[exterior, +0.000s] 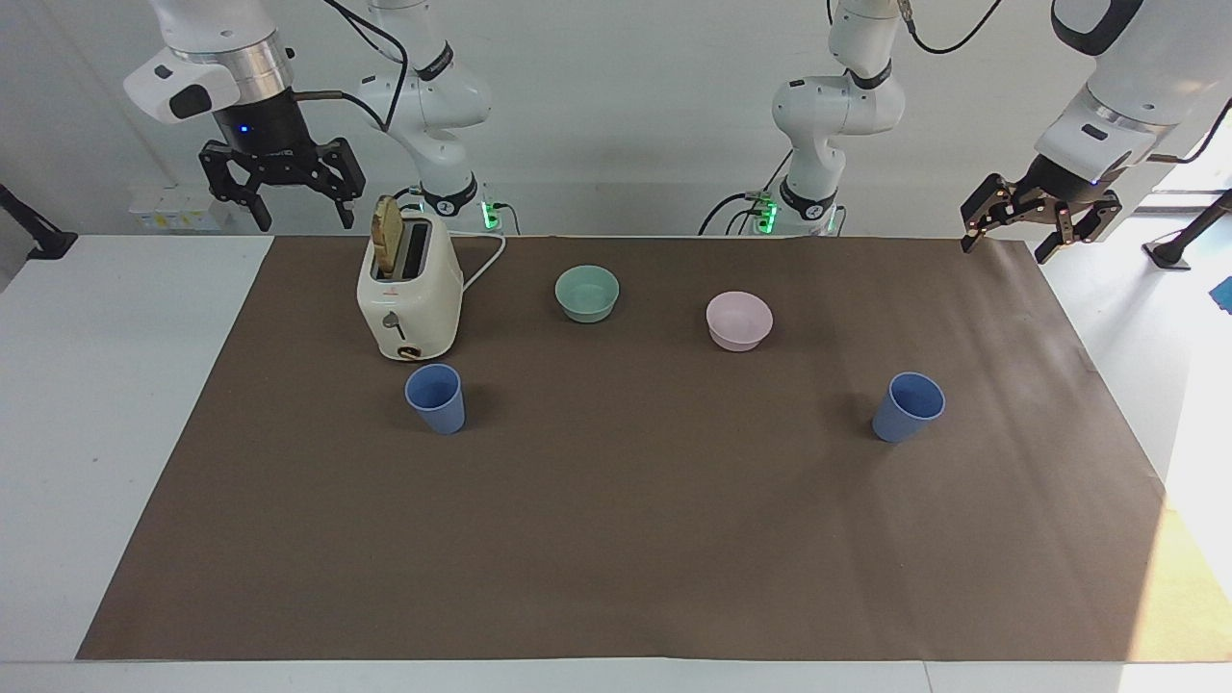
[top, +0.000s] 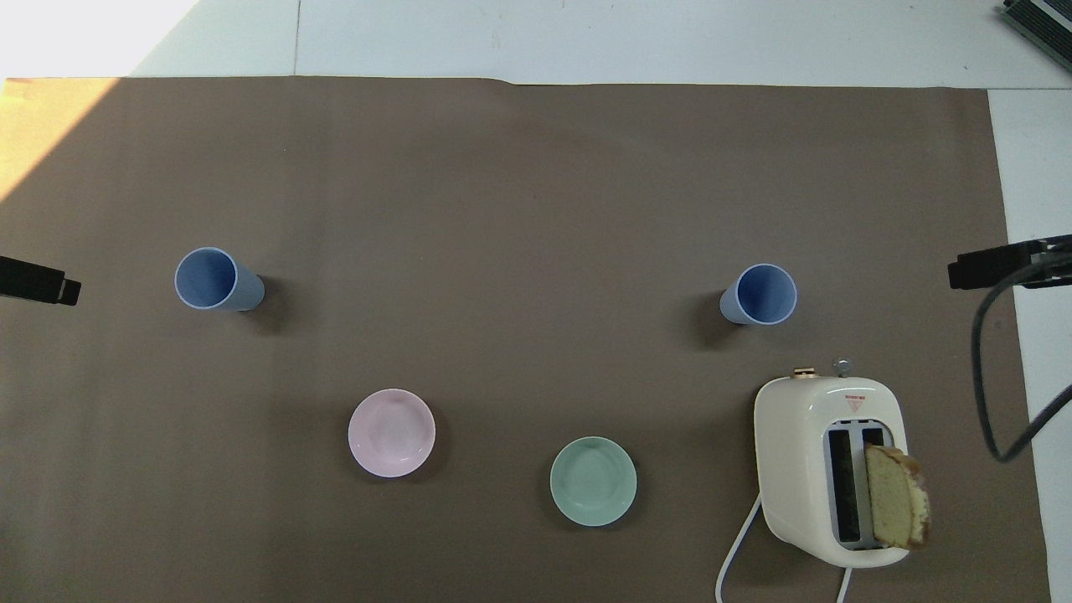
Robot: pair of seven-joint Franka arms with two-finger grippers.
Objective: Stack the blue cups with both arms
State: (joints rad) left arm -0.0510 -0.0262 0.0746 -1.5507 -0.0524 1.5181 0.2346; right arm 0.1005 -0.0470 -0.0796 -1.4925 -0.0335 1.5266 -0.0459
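Two blue cups stand upright and apart on the brown mat (exterior: 616, 539). One cup (exterior: 435, 397) (top: 758, 295) stands toward the right arm's end, just farther from the robots than the toaster. The other cup (exterior: 908, 406) (top: 216, 280) stands toward the left arm's end. My right gripper (exterior: 302, 224) hangs open and empty in the air over the mat's corner beside the toaster. My left gripper (exterior: 1006, 250) hangs open and empty over the mat's corner at its own end. In the overhead view only their tips show, the left (top: 40, 281) and the right (top: 997, 264).
A cream toaster (exterior: 409, 298) (top: 829, 469) with a slice of bread sticking up stands at the right arm's end, its cord trailing toward the robots. A teal-green bowl (exterior: 587, 293) (top: 593, 481) and a pale pink bowl (exterior: 739, 320) (top: 391, 432) sit nearer the robots than the cups.
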